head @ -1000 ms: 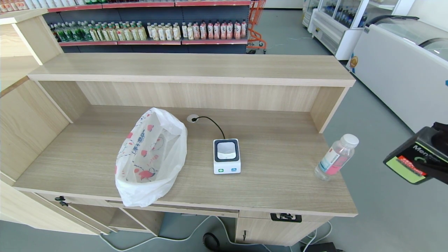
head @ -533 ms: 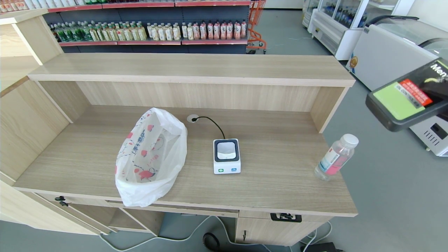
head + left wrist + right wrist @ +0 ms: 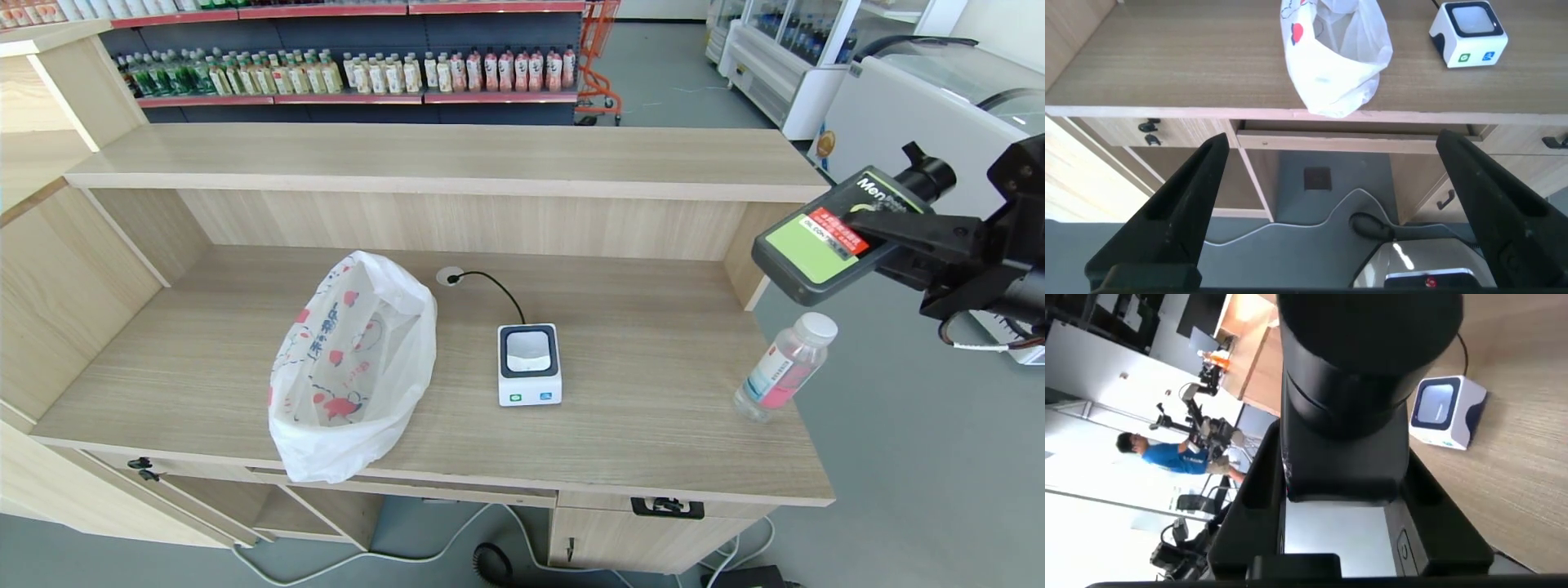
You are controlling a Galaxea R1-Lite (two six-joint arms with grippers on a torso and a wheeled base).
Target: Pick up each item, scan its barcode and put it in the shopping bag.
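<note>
Right gripper (image 3: pixel 878 237) has swung the dark bottle (image 3: pixel 820 245) up from low on the right and then in leftward; it now hangs in the air just off the right end of the counter (image 3: pixel 653 441), above the clear bottle (image 3: pixel 785 366). Its fingers are pinched on the dark bottle's body toward the cap end, with the green label facing up. Left gripper (image 3: pixel 1327 220) is spread wide with nothing in it, high in front of the counter's near edge. Dark bottle looks like a stiff, smooth plastic flask, probably slippery and weighty if full, so a hold across the flat sides seems best. Clear bottle is thin and light and stands close to the right edge, so it could be knocked off easily; take it round the middle. Scanner (image 3: pixel 529 363) sits mid-counter, window up, with its cable (image 3: pixel 494 286) running to the far side. Shopping bag (image 3: pixel 351 367) is left of it, soft, mouth open, sagging over the near edge. Bare wood between scanner and clear bottle gives room to come in. Watch the upright side panel (image 3: pixel 759 245) at the far right and the top shelf (image 3: pixel 449 159).
</note>
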